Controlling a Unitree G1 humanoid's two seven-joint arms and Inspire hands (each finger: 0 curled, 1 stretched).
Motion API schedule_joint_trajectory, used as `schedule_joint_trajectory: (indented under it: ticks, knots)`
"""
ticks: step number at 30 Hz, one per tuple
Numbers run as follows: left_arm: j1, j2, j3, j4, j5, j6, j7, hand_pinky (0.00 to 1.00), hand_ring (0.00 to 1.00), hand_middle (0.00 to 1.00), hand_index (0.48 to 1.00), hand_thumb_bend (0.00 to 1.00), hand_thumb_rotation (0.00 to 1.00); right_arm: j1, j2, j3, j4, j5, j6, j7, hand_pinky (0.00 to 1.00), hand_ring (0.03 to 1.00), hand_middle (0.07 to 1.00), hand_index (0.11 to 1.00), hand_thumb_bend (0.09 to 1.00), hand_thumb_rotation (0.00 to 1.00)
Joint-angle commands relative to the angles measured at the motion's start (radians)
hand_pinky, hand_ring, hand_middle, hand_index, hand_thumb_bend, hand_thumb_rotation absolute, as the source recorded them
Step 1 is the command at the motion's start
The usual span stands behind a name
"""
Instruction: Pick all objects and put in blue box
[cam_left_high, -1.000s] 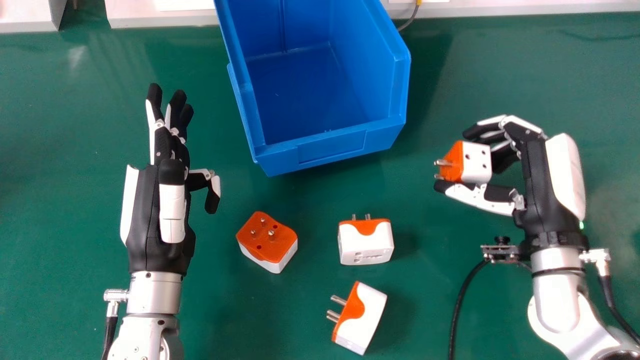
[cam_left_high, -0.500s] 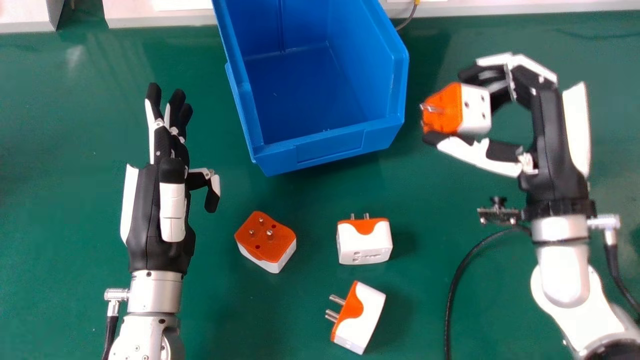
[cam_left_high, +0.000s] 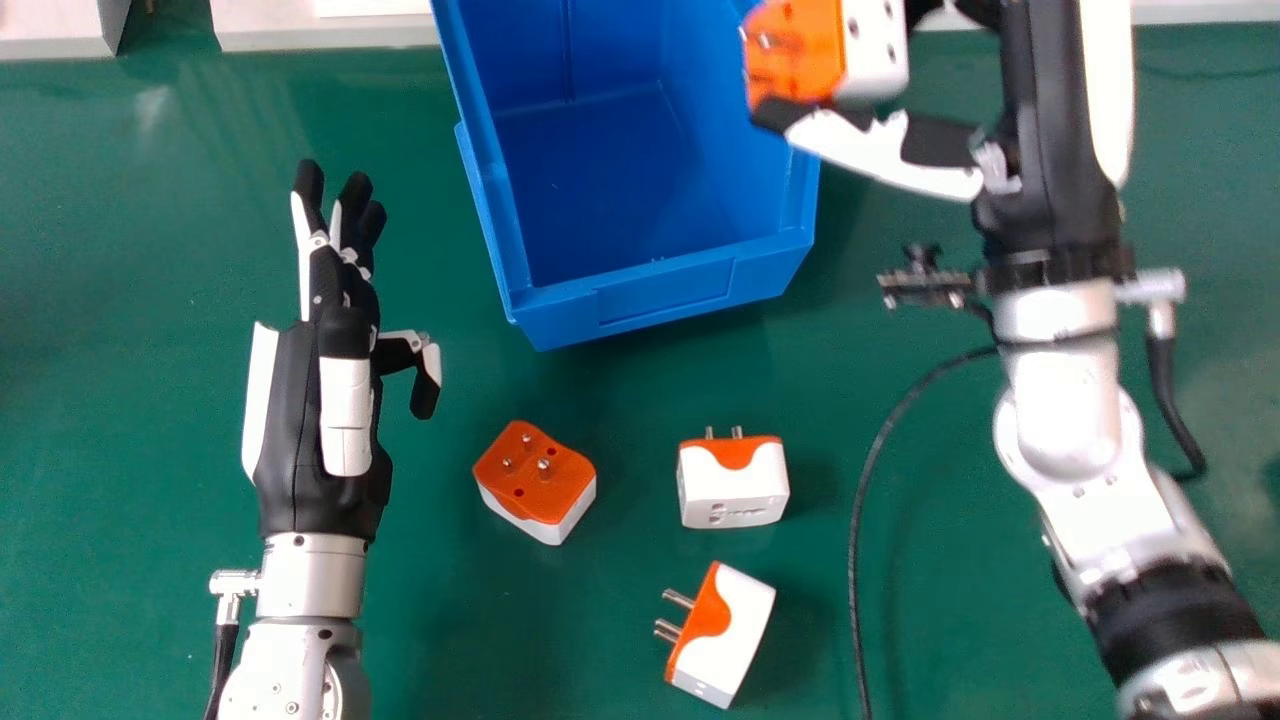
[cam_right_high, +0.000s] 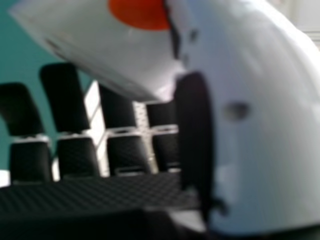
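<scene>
While the left robot hand (cam_left_high: 320, 400) rests idle at the left of the head view, with its fingers straight and its thumb bent, the right robot hand (cam_left_high: 1050, 130) has hold of an orange and white plug adapter (cam_left_high: 805, 50). Its thumb presses along the near side of the adapter in the head view. In the right hand view, the adapter's white body, with a patch of orange on it, lies against the thumb, close by the fingers.

The held adapter overlaps the right wall of the blue box (cam_left_high: 665, 300) in the head view, its metal pins pointing left (how high above the rim it is, I cannot tell).

Three more adapters lie on the green desk (cam_left_high: 150, 450), nearer than the box and well apart from one another. The left adapter (cam_left_high: 537, 485) has its orange face and pins upward. The middle adapter (cam_left_high: 733, 485) has its pins pointing toward the box. The nearest adapter (cam_left_high: 722, 635) lies tilted, pins to the left.

A black cable (cam_left_high: 857, 520) curves down from the right wrist, to the right of these three.
</scene>
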Motion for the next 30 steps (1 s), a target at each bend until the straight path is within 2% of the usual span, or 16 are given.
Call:
schedule_joint_trajectory:
  ticks: [1,6,15,21,27,30]
  knots:
    - [-0.017,0.001,0.000,0.002,-0.002,-0.013,-0.010,0.00,1.00,1.00,1.000,1.00,1.00,-0.072,0.008,-0.010,0.031,0.000,-0.006,-0.006,0.33,0.379,0.503,0.532,0.513,0.00]
    - [-0.024,0.002,0.001,0.009,-0.006,-0.013,-0.018,0.00,1.00,1.00,1.000,1.00,1.00,-0.195,0.035,0.009,0.173,-0.034,0.015,-0.033,0.33,0.378,0.502,0.530,0.513,0.00]
    - [-0.022,0.007,0.009,0.010,-0.018,-0.012,-0.040,0.00,1.00,1.00,1.000,1.00,1.00,-0.388,0.075,0.043,0.380,-0.065,0.135,-0.061,0.33,0.380,0.500,0.528,0.514,0.00]
    - [-0.022,0.006,0.007,0.012,-0.012,-0.018,-0.035,0.00,1.00,1.00,1.000,1.00,1.00,-0.467,0.098,0.076,0.479,-0.096,0.221,-0.084,0.33,0.383,0.500,0.526,0.514,0.00]
    - [-0.018,0.010,0.009,0.011,-0.016,-0.018,-0.040,0.00,1.00,1.00,1.000,1.00,1.00,-0.518,0.120,0.099,0.539,-0.117,0.301,-0.088,0.35,0.385,0.498,0.518,0.516,0.00]
    - [-0.017,0.011,0.008,0.010,-0.012,-0.017,-0.037,0.00,1.00,1.00,1.000,1.00,1.00,-0.540,0.130,0.119,0.560,-0.132,0.347,-0.086,0.36,0.387,0.498,0.515,0.516,0.00]
